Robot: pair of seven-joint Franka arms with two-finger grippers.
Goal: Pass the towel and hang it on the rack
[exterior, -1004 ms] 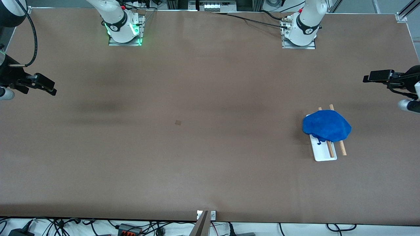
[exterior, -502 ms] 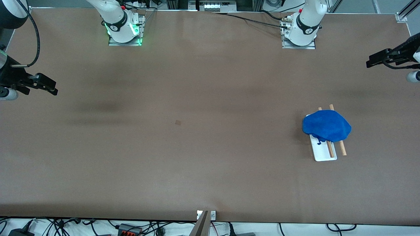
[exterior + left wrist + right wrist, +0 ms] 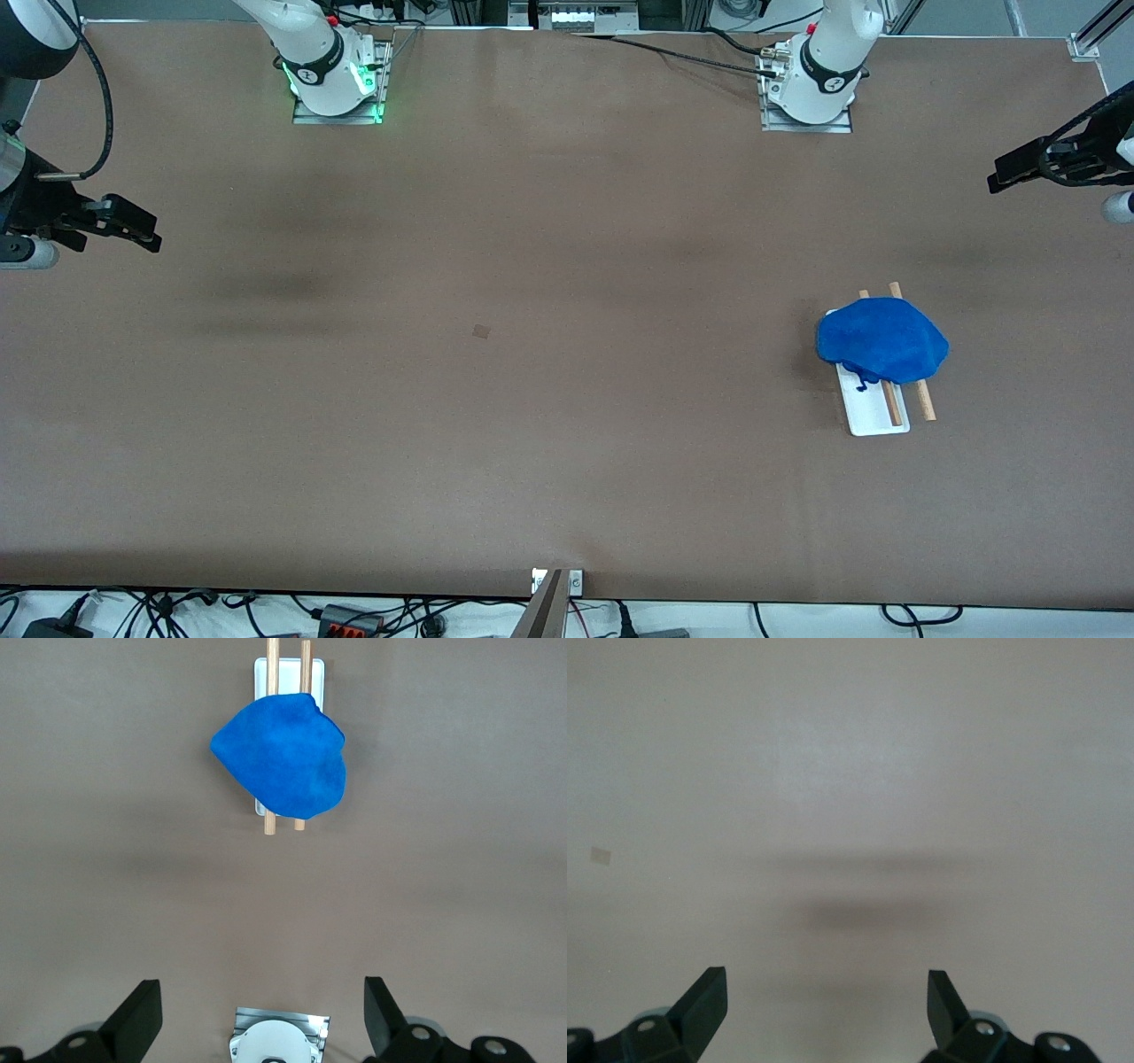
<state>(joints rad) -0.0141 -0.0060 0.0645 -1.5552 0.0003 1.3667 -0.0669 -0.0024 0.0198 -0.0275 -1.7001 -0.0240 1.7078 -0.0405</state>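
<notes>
We judge the job done: the towel [image 3: 882,339] is draped over the rack [image 3: 875,416]. Our left gripper [image 3: 1010,170] hangs open, well clear of it; our right gripper [image 3: 133,232] waits open at its own end.

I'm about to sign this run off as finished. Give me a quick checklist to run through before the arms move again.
1. Towel draped over the rack bars: ok.
2. Rack base flat on the table: ok.
3. Left gripper open, holding nothing, up over its end of the table: ok.
4. Right gripper open, holding nothing, over the right arm's end: ok.
5. Towel hanging evenly on both bars: cannot tell.
</notes>
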